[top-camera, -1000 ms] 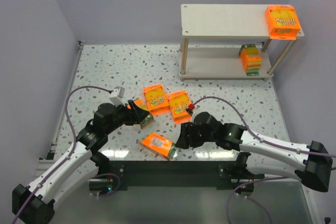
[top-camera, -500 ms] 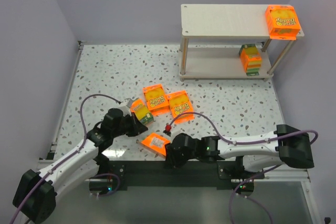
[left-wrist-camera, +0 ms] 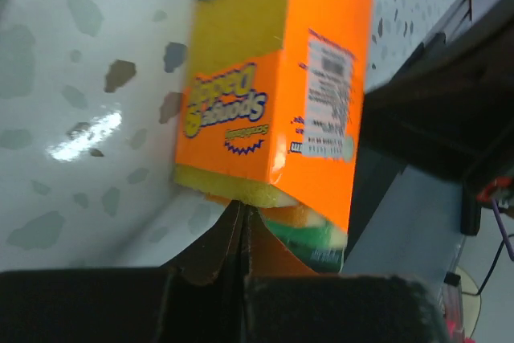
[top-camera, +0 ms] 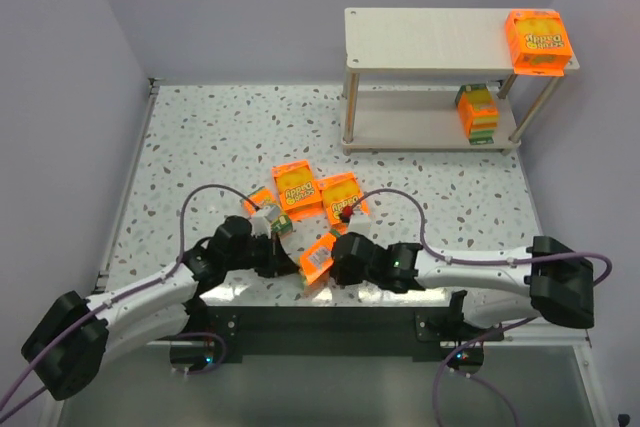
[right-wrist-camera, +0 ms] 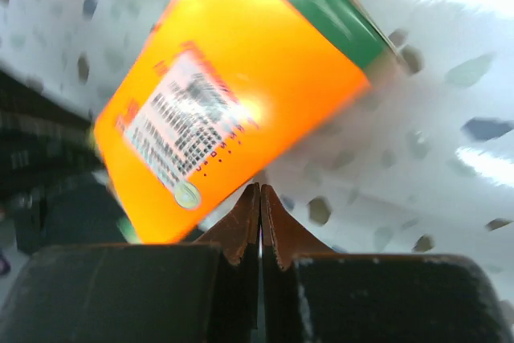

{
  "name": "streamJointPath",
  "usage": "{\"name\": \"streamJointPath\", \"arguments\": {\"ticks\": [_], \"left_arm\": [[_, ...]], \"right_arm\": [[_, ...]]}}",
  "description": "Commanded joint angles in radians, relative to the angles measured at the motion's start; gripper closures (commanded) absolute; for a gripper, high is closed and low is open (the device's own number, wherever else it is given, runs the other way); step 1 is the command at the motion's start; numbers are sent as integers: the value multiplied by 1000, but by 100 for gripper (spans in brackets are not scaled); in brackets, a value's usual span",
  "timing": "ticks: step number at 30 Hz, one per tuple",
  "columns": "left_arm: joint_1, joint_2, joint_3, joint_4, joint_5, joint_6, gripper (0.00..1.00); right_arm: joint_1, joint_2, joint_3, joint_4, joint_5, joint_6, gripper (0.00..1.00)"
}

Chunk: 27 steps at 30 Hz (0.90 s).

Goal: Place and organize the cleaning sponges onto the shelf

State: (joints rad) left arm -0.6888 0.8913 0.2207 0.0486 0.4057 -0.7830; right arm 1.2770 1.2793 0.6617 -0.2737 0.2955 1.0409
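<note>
Both arms lie low, stretched inward along the near edge of the table [top-camera: 200,137], wrists almost meeting. The left gripper [left-wrist-camera: 241,216] is pinched shut on nothing, its tips at the lower edge of a tilted sponge pack [left-wrist-camera: 273,110]. The right gripper [right-wrist-camera: 259,197] is also closed and empty, nosing the same pack from the opposite side. Three more packs [top-camera: 296,187] lie just beyond. The shelf [top-camera: 420,27] stands well beyond to the right, across a wide stretch of speckled tabletop.

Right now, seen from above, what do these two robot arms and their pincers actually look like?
Both the left arm and the right arm are slim white tubes linked by chunky black joints. A thin greyish-purple cable loops over each. The left gripper and right gripper are black, each with two flat fingers that are brownish at the tips.
</note>
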Motion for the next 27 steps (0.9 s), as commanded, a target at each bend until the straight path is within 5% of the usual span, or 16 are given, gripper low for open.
{"name": "streamJointPath", "arguments": {"ticks": [1,8,13,21,27], "left_arm": [[-81,55,3,114,56,-7,100],[-306,268,80,336,-19,-78,100],[-371,365,189,359,-60,-65,100],[-382,111,244,154,-205,17,100],[-365,46,345,-229,-594,28,100]], "right_arm": [[-95,-14,-2,-10,96,-19,100],[-182,26,21,-18,105,-82,100],[-196,-49,7,-71,120,-87,96],[-196,-242,1,-143,94,-113,85],[-196,-163,38,-27,-50,-191,85]]}}
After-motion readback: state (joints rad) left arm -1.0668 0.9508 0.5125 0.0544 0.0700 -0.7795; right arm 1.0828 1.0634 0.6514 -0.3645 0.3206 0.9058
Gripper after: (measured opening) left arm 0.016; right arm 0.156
